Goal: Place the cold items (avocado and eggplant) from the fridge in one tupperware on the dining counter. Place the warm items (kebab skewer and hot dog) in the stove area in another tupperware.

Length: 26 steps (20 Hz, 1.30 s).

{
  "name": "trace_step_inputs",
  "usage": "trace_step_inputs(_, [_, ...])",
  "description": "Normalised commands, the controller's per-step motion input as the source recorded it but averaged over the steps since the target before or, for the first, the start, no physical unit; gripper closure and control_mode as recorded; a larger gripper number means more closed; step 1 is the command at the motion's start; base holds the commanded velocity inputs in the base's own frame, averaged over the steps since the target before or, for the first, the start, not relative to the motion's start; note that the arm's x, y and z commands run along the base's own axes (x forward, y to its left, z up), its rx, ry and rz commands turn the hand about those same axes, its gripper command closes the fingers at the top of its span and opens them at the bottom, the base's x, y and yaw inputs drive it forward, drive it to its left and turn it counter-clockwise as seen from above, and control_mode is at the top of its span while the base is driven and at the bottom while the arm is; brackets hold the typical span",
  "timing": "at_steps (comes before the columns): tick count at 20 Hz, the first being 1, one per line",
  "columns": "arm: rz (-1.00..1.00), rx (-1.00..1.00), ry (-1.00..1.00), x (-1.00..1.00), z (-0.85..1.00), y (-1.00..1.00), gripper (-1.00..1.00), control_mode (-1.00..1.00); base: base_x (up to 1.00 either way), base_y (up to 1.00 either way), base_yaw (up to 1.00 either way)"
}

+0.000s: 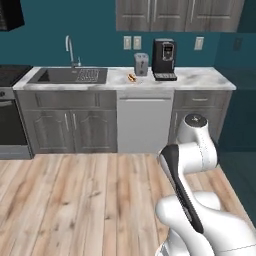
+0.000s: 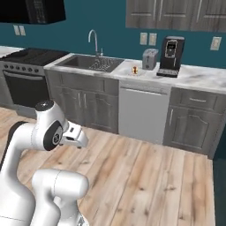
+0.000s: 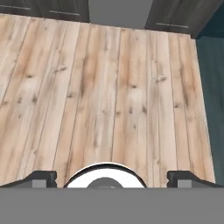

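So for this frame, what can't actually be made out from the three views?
- Small orange-brown item on the counter beside the toaster: too small in both base views to tell hot dog from kebab skewer.
- Stove: cut off by the left edge in the left base view, so most of its top is unseen there.
- Hand: fingertips spread wide over bare floor.

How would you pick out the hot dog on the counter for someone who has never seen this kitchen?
Start at the marble counter between the sink and the black coffee machine. Just in front of the grey toaster lies the hot dog, the one small orange-brown item among larger grey and black appliances.
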Motion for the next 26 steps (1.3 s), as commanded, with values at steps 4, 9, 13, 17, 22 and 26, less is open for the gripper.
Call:
trace_step_inputs(4, [0.00, 0.00, 0.00, 0.00, 0.00, 0.00, -1.00, 1.00, 1.00, 0.00, -0.08])
trace_step_inputs(9, [0.00, 0.00, 0.00, 0.00, 0.00, 0.00, -1.00, 1.00, 1.00, 0.00, -0.18])
trace_step_inputs(13, [0.00, 0.00, 0.00, 0.00, 0.00, 0.00, -1.00, 1.00, 1.00, 0.09, -0.19])
trace_step_inputs(17, [0.00, 0.00, 0.00, 0.00, 0.00, 0.00, -1.00, 1.00, 1.00, 0.44, -0.26])
trace_step_inputs(22, [0.00, 0.00, 0.00, 0.00, 0.00, 0.00, -1.00, 1.00, 0.85, 0.95, -0.35])
trace_step_inputs(26, [0.00, 0.00, 0.00, 0.00, 0.00, 0.00, -1.00, 1.00, 0.69, 0.70, -0.18])
